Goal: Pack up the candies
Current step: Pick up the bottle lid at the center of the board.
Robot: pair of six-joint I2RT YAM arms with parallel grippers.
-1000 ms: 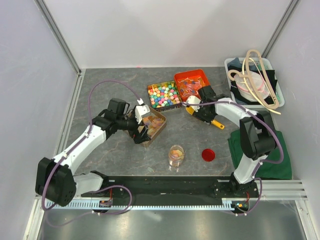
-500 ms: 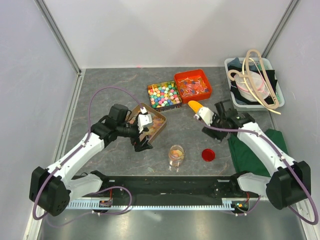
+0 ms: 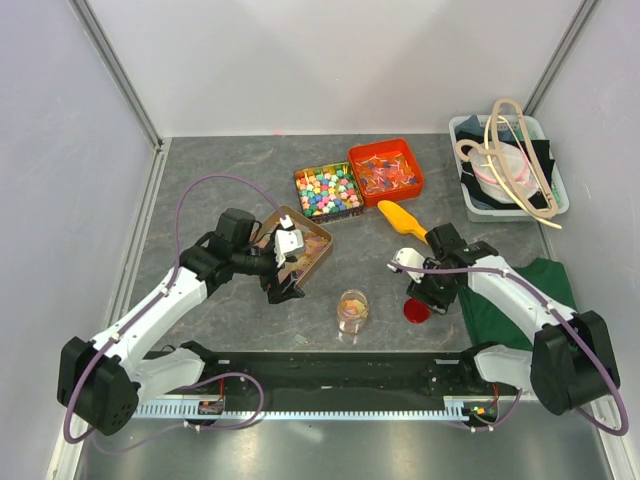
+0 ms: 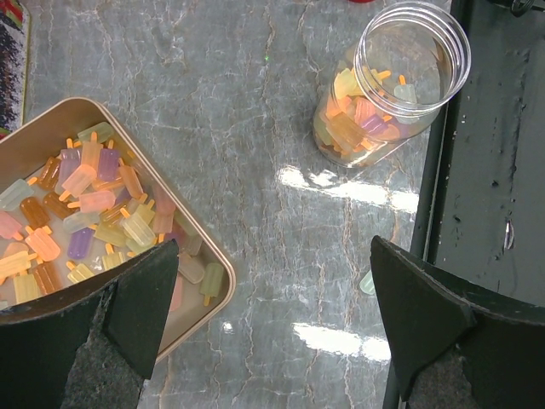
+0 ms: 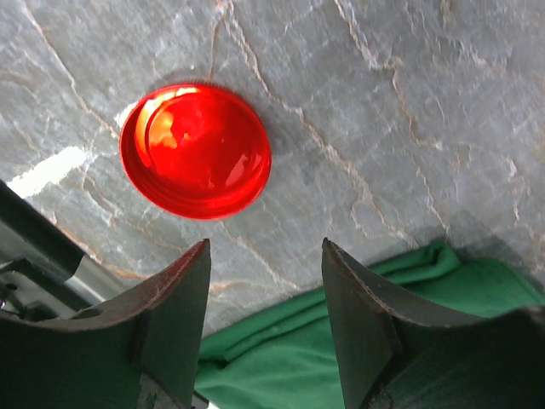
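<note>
The candies [image 4: 85, 213] are pastel ice-lolly shapes lying in a tan tray [image 4: 215, 266] at the left of the left wrist view. More of them fill the lower part of an open clear jar [image 4: 387, 94], and one pale green piece [image 4: 367, 283] lies loose on the table. My left gripper [image 4: 274, 256] is open over bare table beside the tray's corner, holding nothing. From above, the tray [image 3: 322, 255] sits left of the jar [image 3: 352, 310]. My right gripper [image 5: 266, 256] is open and empty just short of a red lid [image 5: 196, 152].
A yellow scoop [image 3: 400, 217] lies on the table behind the right arm. A box of multicoloured candies [image 3: 327, 190] and an orange tray [image 3: 385, 170] stand at the back. There is a white bin [image 3: 505, 165] at back right and a green cloth [image 3: 510, 300] under the right arm.
My right gripper has let go of the yellow scoop, which now lies on the table, and has swung toward me to the red lid. The left arm has hardly moved.
</note>
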